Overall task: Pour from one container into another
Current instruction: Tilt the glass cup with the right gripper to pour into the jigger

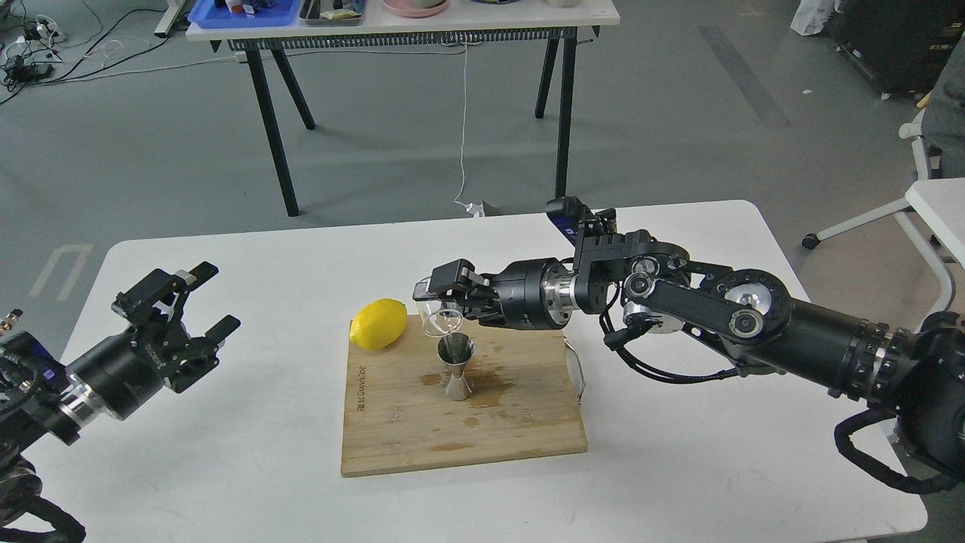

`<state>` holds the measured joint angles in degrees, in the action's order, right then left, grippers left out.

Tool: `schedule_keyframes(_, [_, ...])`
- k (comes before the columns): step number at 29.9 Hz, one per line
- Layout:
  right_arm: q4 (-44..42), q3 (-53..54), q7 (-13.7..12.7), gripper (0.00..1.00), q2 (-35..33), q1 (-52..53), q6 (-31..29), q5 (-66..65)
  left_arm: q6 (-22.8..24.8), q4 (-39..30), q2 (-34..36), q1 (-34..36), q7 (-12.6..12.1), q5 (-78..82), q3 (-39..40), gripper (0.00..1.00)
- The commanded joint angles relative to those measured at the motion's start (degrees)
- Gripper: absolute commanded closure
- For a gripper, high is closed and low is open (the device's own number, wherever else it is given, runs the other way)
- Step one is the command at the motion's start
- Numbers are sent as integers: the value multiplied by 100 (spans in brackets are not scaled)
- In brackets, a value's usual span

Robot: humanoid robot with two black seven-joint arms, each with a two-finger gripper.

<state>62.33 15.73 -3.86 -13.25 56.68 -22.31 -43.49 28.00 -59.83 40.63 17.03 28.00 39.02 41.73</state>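
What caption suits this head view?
Right gripper tips small clear glass cup over shiny steel jigger on bamboo board.

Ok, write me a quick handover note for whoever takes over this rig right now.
Right end effector: shut on the glass cup, held tipped just above the jigger.
Left end effector: open, idle over the table's left side.
The jigger stands upright on the cutting board, beside wet patches; lemon at the board's back left corner.
Done: cup picked up and brought over.
Left: finish pouring, set the cup down.

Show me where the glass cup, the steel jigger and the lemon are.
glass cup (436, 317), head view, on its clear side wall.
steel jigger (456, 354), head view, on its upper cone.
lemon (378, 323), head view, on the middle of its yellow skin.
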Motion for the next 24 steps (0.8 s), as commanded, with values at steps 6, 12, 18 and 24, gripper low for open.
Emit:
schedule_keyframes(6, [7,-17,70,70,-11,18,-72,-194,0,7,-2,2,0,0,2,1])
schedule_keyframes(12, [7,-79,114,70,-29,36,-116,-274,0,7,-2,11,0,0,-6,1])
schedule_keyframes(18, [7,-123,237,70,-46,141,-116,-441,0,7,-2,11,0,0,2,1])
schedule_keyframes(24, [7,-131,254,70,-55,185,-125,-493,0,7,-2,11,0,0,2,1])
